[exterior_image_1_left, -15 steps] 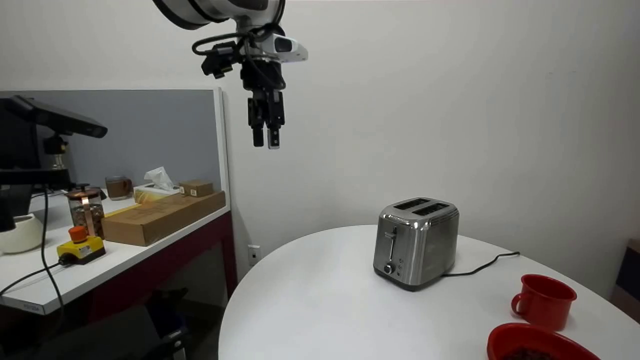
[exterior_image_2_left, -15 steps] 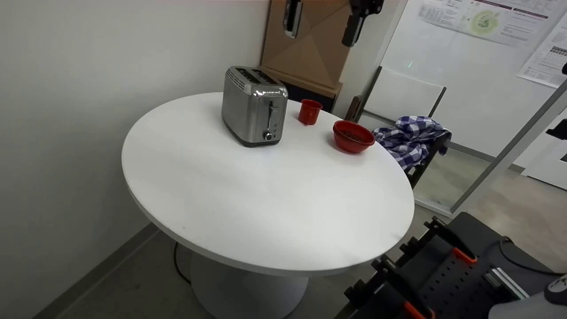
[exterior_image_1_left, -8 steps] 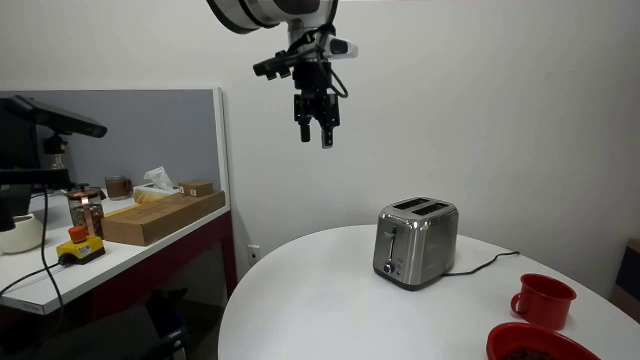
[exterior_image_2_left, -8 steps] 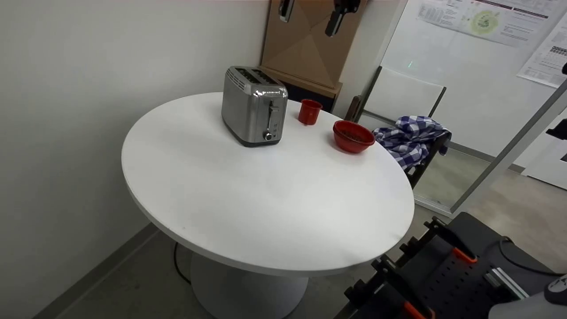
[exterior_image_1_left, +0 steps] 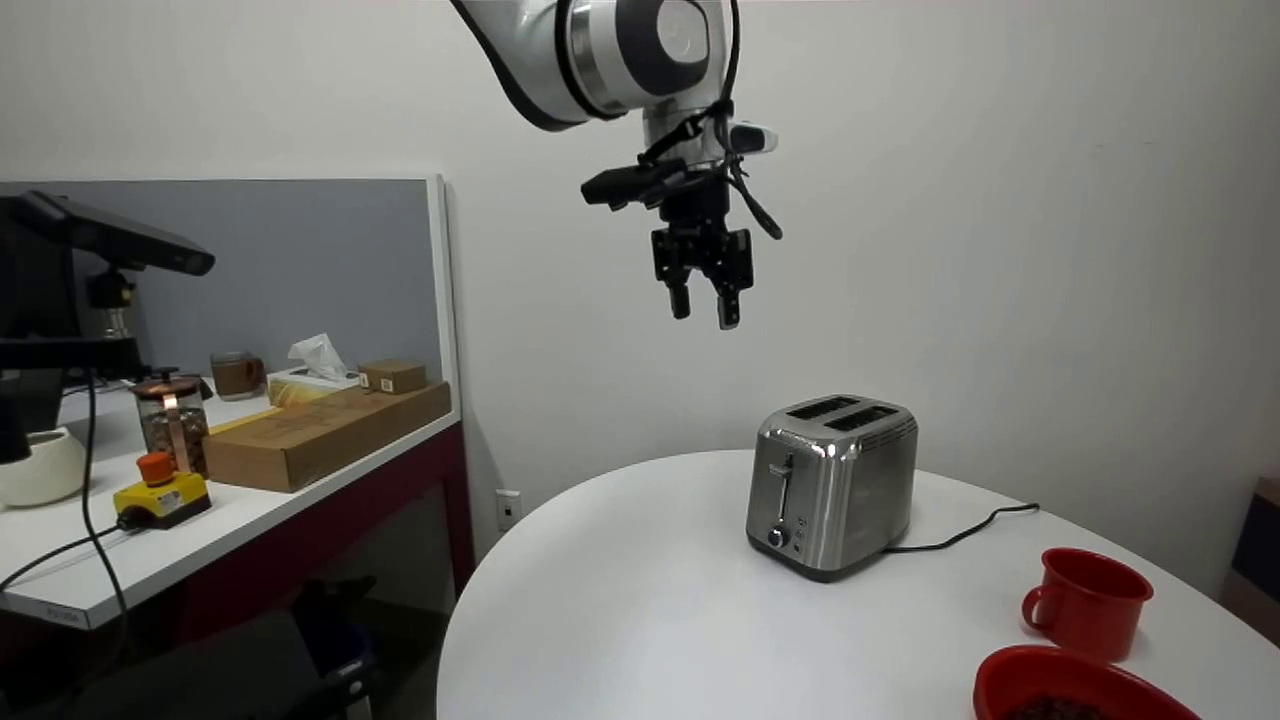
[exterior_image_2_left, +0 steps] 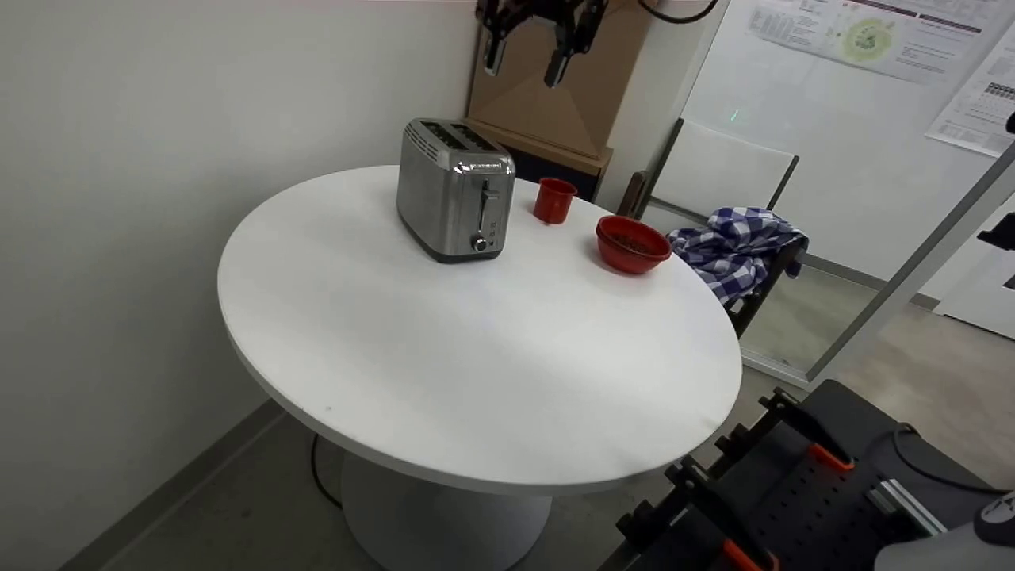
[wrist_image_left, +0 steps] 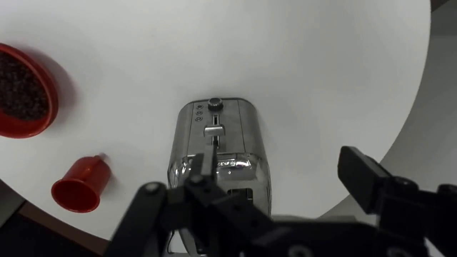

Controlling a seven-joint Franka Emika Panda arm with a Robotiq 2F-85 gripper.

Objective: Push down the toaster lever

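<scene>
**Push yet to come: the lever point(exterior_image_1_left: 780, 470) is up and the claw point(exterior_image_1_left: 704, 311) hangs apart**

The toaster point(exterior_image_1_left: 833, 488) stands upright on the table point(exterior_image_2_left: 476, 357), near the wall point(exterior_image_1_left: 1000, 250), and as far as I can judge the job is at its approach stage, with no part of the push done. In both exterior views the lever sits near the top of its slot point(wrist_image_left: 215, 120), so bringing it down is the whole of what's left.

The claw is up in the air, higher than the toaster and well apart from it, touching nothing that I can see. Its fingers point(wrist_image_left: 360, 175) are spread, with a wide gap and nothing between them. In the wrist view one finger crosses in front of the toaster and its tip appears just beside the lever, but both exterior views put real height between them.

To my eye, what remains is to lower a finger onto the lever from above, then press it along the slot to the bottom. Bringing the fingers together first might make a steadier tip for so small a target. The dial point(wrist_image_left: 215, 104) sits right below the slot, so a careless press could bump it.

A red cup point(wrist_image_left: 84, 184) and a red bowl point(exterior_image_2_left: 632, 246) share the table, apart from the toaster.
</scene>
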